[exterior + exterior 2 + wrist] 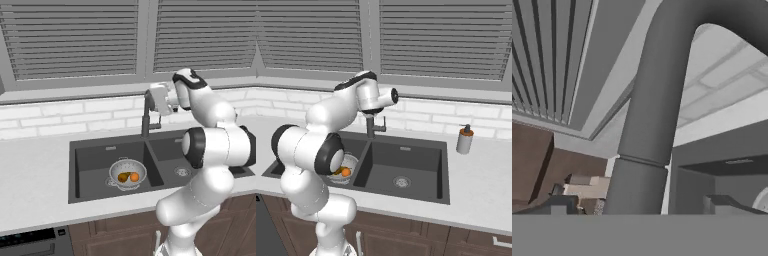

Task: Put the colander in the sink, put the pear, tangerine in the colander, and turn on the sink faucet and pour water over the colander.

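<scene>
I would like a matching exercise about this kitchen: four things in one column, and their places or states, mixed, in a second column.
1. colander
2. tangerine
3. soap dispenser
4. gripper

a. on the counter, right of the sink
b. open, around the sink faucet
c. in the left basin
d. inside the colander, beside the pear

Pairs: 1-c, 2-d, 3-a, 4-b

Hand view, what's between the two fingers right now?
The sink faucet rises between the open fingers; hand view shows it.
</scene>
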